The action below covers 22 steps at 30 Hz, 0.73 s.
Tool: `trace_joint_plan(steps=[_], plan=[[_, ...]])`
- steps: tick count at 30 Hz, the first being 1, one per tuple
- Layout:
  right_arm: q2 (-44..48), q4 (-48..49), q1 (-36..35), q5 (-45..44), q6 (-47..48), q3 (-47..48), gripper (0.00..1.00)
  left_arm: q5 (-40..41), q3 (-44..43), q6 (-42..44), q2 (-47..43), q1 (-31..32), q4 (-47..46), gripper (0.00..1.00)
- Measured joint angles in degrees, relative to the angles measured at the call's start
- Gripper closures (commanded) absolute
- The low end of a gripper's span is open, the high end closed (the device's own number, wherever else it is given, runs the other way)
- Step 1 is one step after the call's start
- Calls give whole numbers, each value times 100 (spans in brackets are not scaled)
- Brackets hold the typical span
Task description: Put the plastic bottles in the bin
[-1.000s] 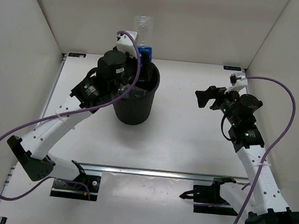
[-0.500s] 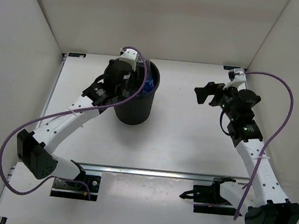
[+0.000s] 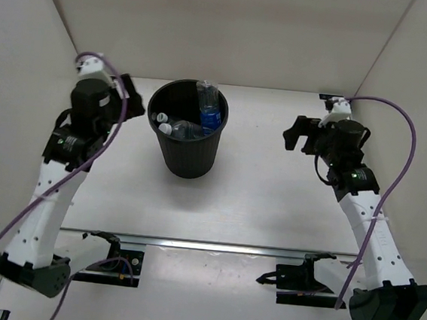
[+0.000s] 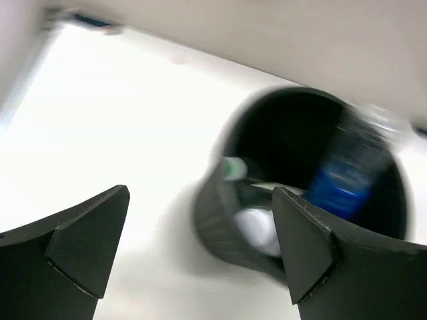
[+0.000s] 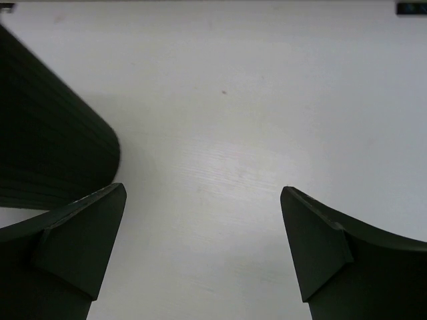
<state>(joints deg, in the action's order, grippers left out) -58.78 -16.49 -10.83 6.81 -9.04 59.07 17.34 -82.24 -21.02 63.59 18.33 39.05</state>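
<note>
From above, the round black plastic bin (image 3: pixel 187 157), tapering under a rolled rim, stands left of centre on the matte white table (image 3: pixel 255 202). Inside it a clear blue-labelled plastic bottle (image 3: pixel 210 111) leans upright, with another clear bottle (image 3: pixel 184 130) lying beside it. The left gripper (image 3: pixel 126 95) and right gripper (image 3: pixel 295 134) flank the bin.

The left wrist view is blurred but shows wide, empty jaws and the bin's contents.

The right wrist view shows wide, empty jaws and only the bin's finely ribbed outer wall.

white table (image 3: pixel 270 199), black bin (image 3: pixel 191 158) upright on it
</note>
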Motion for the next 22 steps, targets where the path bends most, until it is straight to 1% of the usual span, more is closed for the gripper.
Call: trace_joint_plan(steps=[3,5,9,14,17,18,22], plan=[[-48,-560,660,114,-107,0,1,94,39,-223,-398,-750,619,1],[-164,-1021,997,35,-221,55,1,111,39,-293,-420,-960,933,1],[-577,-1904,1172,-247,-295,363,1,7,223,-337,35,-1272,1266,1],[-704,-2494,1412,-278,-273,509,0,-50,487,-343,660,-2201,1633,2],[-793,-2785,1493,-286,-249,730,1,-22,483,-330,645,-2315,1687,1],[-835,-2811,1543,-247,-205,802,1,-22,472,-330,612,-2337,1694,2],[-935,-2852,1606,-17,-48,887,1,-46,444,-328,590,-2426,1674,1]])
